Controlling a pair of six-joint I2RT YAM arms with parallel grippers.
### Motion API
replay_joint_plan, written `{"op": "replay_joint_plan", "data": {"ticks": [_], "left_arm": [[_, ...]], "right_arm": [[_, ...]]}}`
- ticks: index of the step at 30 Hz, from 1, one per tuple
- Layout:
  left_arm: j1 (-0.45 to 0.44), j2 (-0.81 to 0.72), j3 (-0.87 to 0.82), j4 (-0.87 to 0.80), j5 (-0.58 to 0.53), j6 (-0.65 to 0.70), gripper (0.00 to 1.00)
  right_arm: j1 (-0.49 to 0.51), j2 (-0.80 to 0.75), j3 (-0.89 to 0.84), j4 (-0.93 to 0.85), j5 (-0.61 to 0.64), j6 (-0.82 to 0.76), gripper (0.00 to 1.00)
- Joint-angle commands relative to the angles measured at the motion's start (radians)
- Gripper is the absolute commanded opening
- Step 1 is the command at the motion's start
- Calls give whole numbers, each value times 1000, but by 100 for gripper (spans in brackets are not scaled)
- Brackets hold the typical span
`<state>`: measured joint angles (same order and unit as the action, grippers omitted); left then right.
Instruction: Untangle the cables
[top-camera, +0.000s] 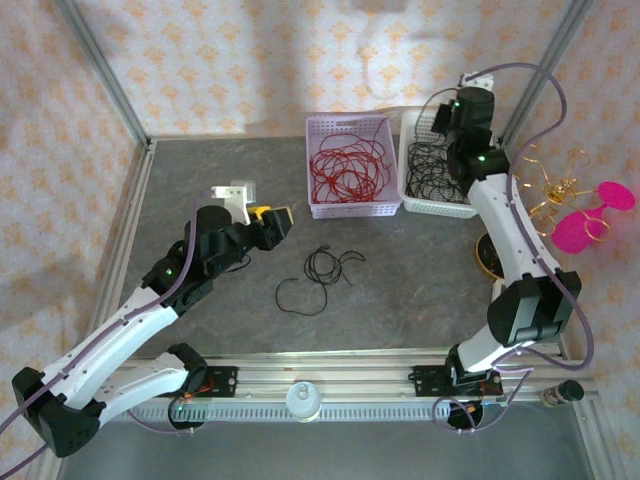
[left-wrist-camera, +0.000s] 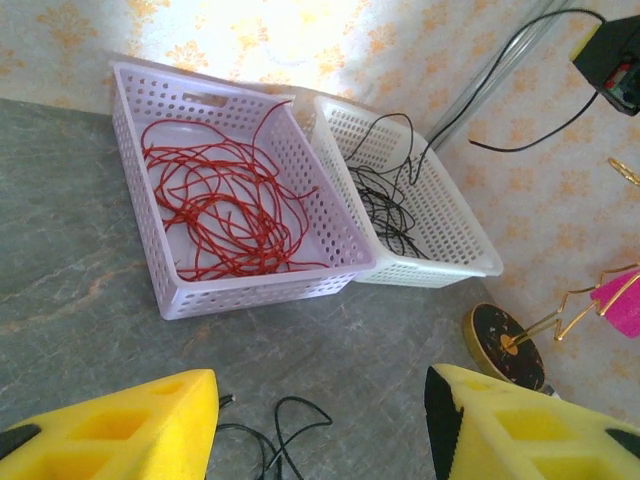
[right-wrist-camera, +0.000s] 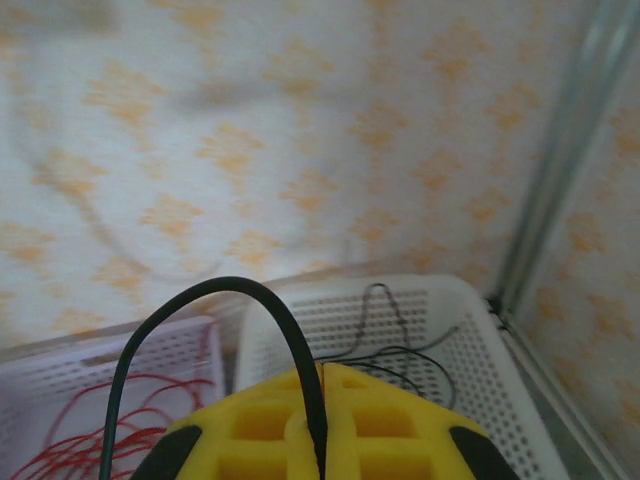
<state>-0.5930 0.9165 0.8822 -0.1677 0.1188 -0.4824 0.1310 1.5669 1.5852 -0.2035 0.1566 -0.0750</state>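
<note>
Two loose black cables lie mid-surface, a small curled one and a wider loop nearer me. Together they are strung on a slant from near left to far right. The red cables sit in the lilac basket at the far edge, with more black ones in the white basket beside it. My left pincer hovers spread and empty just left of the loose pair, pointing toward them. The right pincer is pressed together over the white basket, and a black strand rises from its seam, pinched by my reading. The left arm is far nearer, so I judge this pick is its job.
</note>
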Motion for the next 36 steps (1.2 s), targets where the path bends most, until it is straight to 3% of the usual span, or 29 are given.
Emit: {"op": "replay_joint_plan", "data": {"ticks": [1, 9, 14, 22, 29, 36], "left_arm": [[6, -19, -28, 20, -9, -23, 58], [6, -27, -60, 33, 7, -36, 58], [5, -29, -84, 49, 14, -52, 58], [5, -27, -101, 47, 10, -51, 59], [6, 28, -109, 66, 13, -50, 60], [5, 48, -137, 105, -5, -59, 60]], "right_arm": [[-48, 33, -44, -3, 12, 41, 0], [-83, 206, -90, 35, 23, 73, 0], [-83, 340, -88, 33, -50, 96, 0], [-83, 460, -80, 65, -23, 81, 27], [-76, 360, -106, 74, -29, 75, 45], [-43, 140, -241, 114, -54, 104, 52]]}}
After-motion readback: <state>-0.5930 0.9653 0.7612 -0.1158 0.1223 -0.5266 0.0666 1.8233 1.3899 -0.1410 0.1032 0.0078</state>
